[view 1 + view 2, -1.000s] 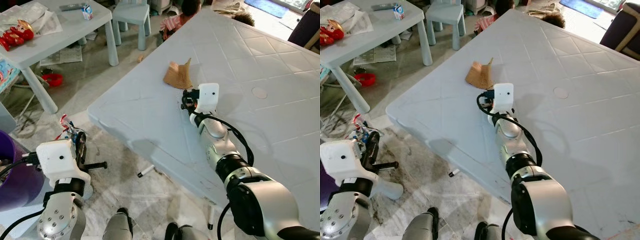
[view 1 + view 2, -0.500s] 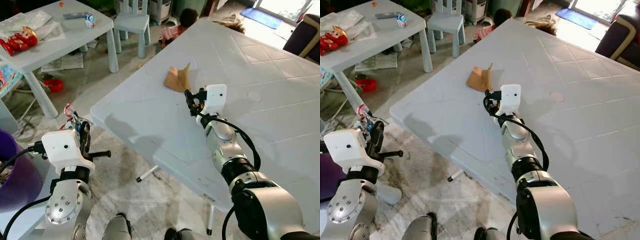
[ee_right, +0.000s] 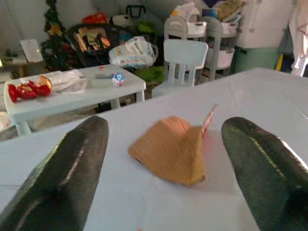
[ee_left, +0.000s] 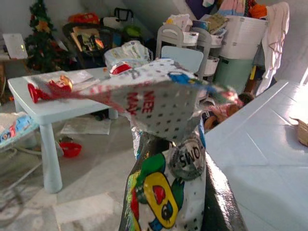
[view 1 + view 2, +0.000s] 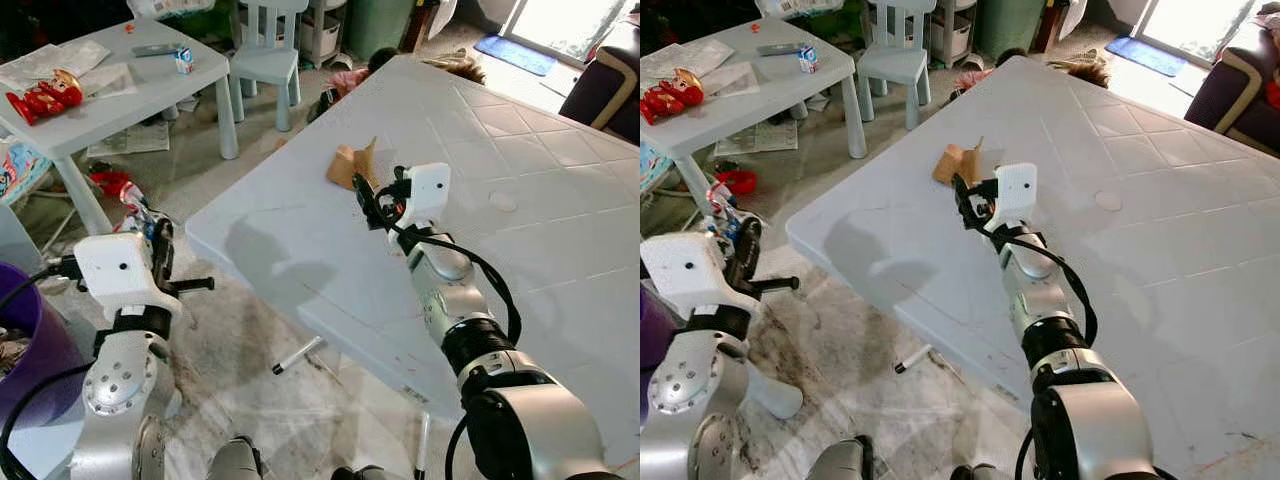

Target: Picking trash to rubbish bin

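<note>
The right gripper (image 3: 163, 159) is spread wide before the brown paper (image 3: 171, 149) on the worktop (image 5: 560, 200); the left gripper (image 5: 158, 245) clamps a wrapper (image 4: 163, 144). Closing too high may only push the bent paper away.

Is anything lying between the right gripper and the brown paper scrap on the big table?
Nothing visible. The right gripper has its jaws open, facing the brown paper scrap across bare tabletop. The left gripper is shut on a snack wrapper off the table's edge.
</note>
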Motion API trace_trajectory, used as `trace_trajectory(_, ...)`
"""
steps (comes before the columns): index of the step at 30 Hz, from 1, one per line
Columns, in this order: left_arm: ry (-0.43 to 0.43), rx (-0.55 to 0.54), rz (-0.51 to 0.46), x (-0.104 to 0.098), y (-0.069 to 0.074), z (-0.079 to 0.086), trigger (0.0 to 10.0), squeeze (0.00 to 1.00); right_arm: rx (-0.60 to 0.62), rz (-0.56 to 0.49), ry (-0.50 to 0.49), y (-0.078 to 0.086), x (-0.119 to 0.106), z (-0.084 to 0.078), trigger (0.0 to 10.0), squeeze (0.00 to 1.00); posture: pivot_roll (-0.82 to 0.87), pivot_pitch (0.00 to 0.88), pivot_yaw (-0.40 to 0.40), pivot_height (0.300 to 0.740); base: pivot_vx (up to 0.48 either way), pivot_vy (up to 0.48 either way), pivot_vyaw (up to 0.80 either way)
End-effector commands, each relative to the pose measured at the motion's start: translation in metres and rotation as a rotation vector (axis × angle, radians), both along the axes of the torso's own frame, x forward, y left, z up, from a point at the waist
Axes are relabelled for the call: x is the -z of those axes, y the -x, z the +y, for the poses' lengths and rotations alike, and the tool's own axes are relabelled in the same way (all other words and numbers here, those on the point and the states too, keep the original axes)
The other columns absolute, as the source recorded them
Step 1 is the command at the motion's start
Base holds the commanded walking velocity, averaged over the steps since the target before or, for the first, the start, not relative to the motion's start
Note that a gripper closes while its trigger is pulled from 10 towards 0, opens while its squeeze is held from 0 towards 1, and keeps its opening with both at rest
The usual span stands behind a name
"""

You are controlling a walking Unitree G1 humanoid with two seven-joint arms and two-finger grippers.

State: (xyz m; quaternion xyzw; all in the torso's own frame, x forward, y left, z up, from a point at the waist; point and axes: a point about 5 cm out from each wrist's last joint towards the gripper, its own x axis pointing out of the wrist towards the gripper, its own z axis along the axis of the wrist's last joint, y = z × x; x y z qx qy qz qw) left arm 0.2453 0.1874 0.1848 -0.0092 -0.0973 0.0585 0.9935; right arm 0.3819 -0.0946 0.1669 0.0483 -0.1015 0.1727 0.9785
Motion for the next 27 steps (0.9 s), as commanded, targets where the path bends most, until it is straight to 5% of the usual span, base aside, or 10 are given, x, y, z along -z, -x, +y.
trace_trajectory(1, 0.002, 0.010, 0.003, 0.0010, -0.0014, 0.0006, 0.0, 0.00, -0.001, 0.000, -0.012, 0.0004, -0.0011, -0.0022, 10.0, 0.49, 0.26, 0.086, -0.118, 0.740, 0.240, 0.000, 0.00)
trace_trajectory(27, -0.007, 0.010, 0.028, 0.0047, -0.0007, 0.0031, 0.0, 0.00, -0.022, 0.015, -0.032, 0.0013, -0.0024, 0.0060, 10.0, 0.52, 0.27, 0.079, -0.112, 0.740, 0.315, 0.000, 0.00)
